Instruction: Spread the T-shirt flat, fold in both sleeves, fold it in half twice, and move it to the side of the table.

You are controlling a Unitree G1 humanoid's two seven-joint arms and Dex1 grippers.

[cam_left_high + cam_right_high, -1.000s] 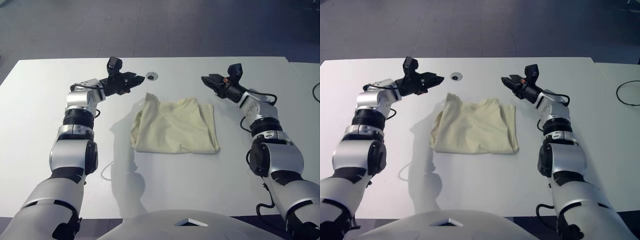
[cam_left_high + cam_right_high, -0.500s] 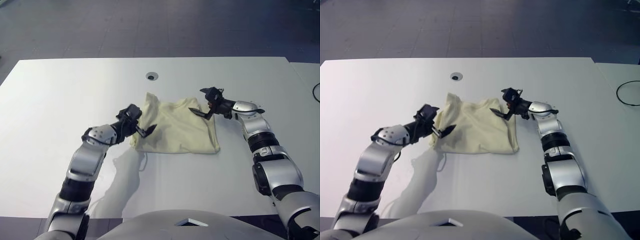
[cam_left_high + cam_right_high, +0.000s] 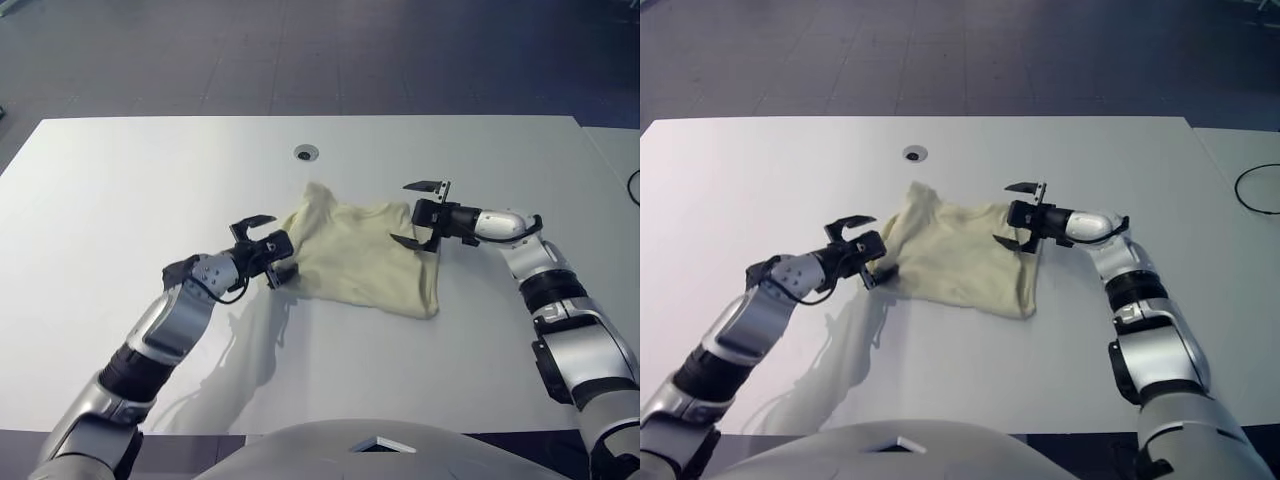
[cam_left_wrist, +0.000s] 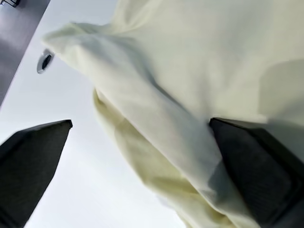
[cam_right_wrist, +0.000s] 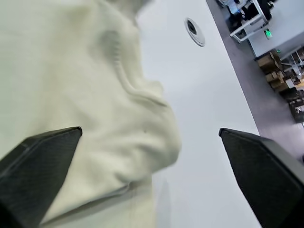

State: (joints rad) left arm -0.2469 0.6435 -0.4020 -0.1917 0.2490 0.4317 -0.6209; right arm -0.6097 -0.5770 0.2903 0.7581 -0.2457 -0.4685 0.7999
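The pale yellow T-shirt (image 3: 355, 255) lies folded and skewed in the middle of the white table (image 3: 120, 180). My left gripper (image 3: 272, 250) is at its near left edge, open, with the cloth's folded edge (image 4: 156, 142) between the fingers and resting against one finger (image 4: 256, 161). At the shirt's far right corner my right gripper (image 3: 400, 212) also stands open. That corner of the shirt (image 5: 118, 114) lies between its fingers, one finger (image 5: 38, 166) over the cloth.
A round cable hole (image 3: 305, 152) sits in the table just beyond the shirt. A dark cable loop (image 3: 1258, 187) lies at the right edge. Bare tabletop stretches to the left, the right and the front.
Both arms came in from the far side to the shirt's edges. In the last half second the shirt's left side shifted right and skewed, and the right gripper drew back to the far right corner.
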